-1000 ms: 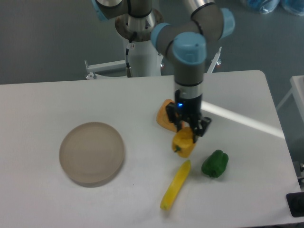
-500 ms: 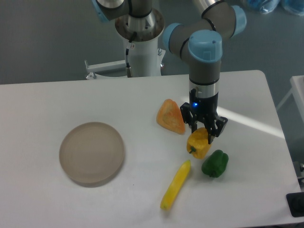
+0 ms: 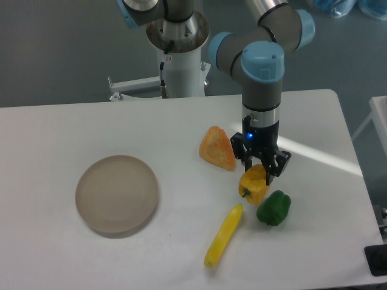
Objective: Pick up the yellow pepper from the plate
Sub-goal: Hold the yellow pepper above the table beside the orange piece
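The yellow pepper point(image 3: 253, 185) is a small blocky yellow-orange piece right of the table's centre, well away from the plate. My gripper point(image 3: 259, 167) points down at a slant over it, its black fingers point(image 3: 245, 161) closed against the pepper's top and sides. I cannot tell whether the pepper touches the tabletop or is held above it. The plate point(image 3: 117, 194), a round flat tan disc, lies at the left with nothing on it.
An orange wedge-shaped piece point(image 3: 217, 147) lies just left of the gripper. A green pepper point(image 3: 274, 208) appears right beside the yellow pepper at its lower right. A long slim yellow piece point(image 3: 223, 235) lies below. The table's right edge is nearby.
The gripper carried the yellow pepper rightward, from in front of the orange wedge to beside the green pepper. Over the last half second it barely moved.
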Action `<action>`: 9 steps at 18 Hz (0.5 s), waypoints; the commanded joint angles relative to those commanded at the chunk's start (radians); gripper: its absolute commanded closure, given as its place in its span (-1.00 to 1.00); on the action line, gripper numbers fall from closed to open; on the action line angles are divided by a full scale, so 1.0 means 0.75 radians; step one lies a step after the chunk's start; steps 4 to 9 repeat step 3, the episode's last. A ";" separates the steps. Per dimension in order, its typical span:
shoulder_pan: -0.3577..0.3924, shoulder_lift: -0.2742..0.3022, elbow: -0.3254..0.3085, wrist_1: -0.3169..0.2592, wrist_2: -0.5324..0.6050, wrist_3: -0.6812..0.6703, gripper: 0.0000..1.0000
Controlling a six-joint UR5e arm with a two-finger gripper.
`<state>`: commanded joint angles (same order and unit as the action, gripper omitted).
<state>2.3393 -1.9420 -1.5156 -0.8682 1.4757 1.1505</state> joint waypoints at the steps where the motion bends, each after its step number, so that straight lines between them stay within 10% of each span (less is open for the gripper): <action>1: 0.000 0.000 0.000 0.000 0.000 -0.002 0.11; 9: 0.000 0.000 0.002 0.000 0.000 0.000 0.11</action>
